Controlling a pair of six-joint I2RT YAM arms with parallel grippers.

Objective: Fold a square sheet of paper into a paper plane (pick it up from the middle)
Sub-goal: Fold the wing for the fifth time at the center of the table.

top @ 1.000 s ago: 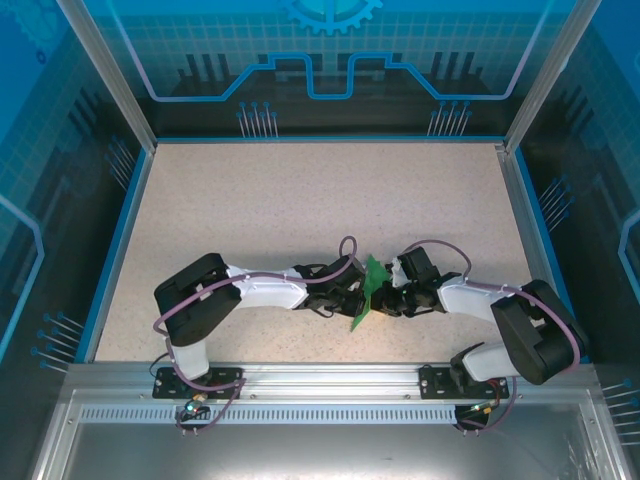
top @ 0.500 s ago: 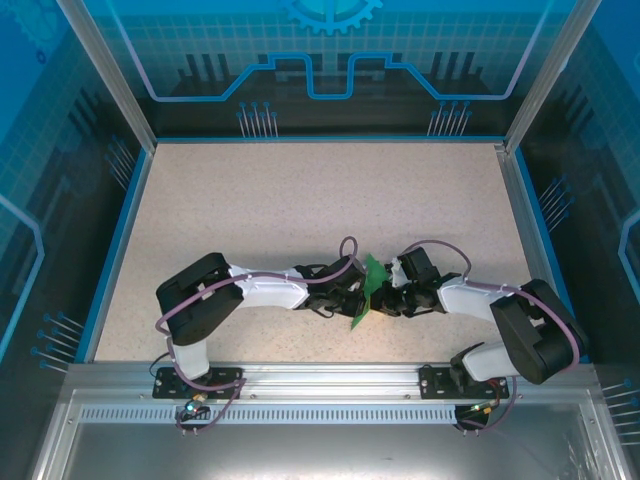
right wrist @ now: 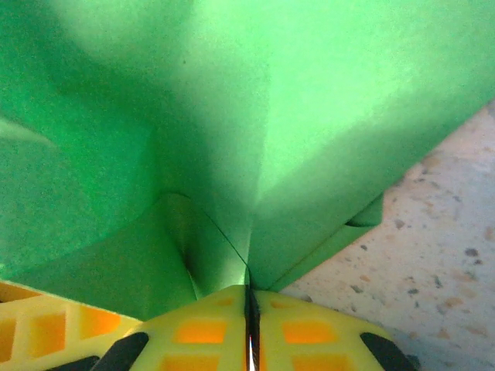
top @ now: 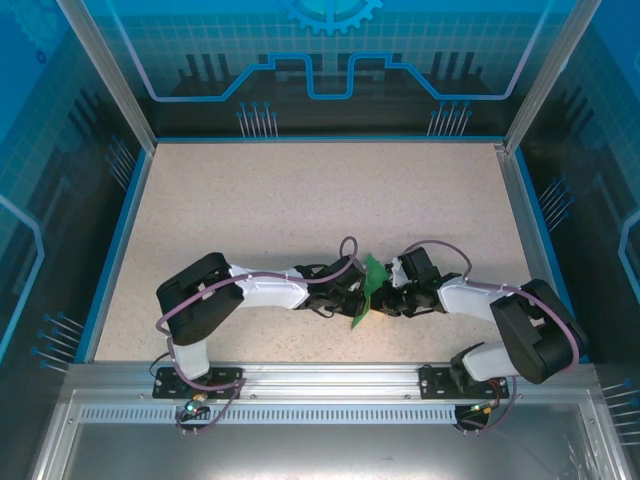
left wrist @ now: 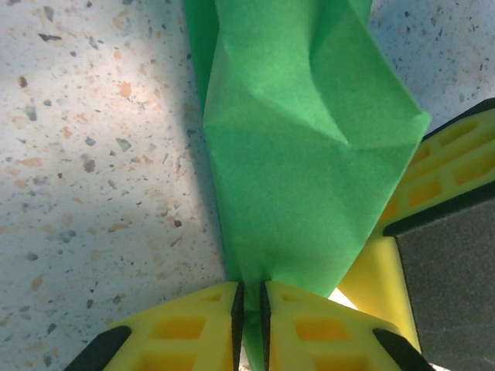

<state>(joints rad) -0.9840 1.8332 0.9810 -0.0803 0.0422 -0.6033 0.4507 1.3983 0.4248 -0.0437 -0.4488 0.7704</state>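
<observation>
Speckled counter (top: 300,200) lies under the part-folded sheet of paper (top: 368,290), which is held up edgewise with its long axis running near-to-far. Left gripper (left wrist: 250,297) and right gripper (right wrist: 250,297) pinch it, nearly closed, from opposite sides, neither nearer.

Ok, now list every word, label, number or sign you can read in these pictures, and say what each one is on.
There is no text to read.
The green paper is plain and unmarked.
The blue back panel bears only a gear shape and line patterns, with no letters or numbers.
</observation>
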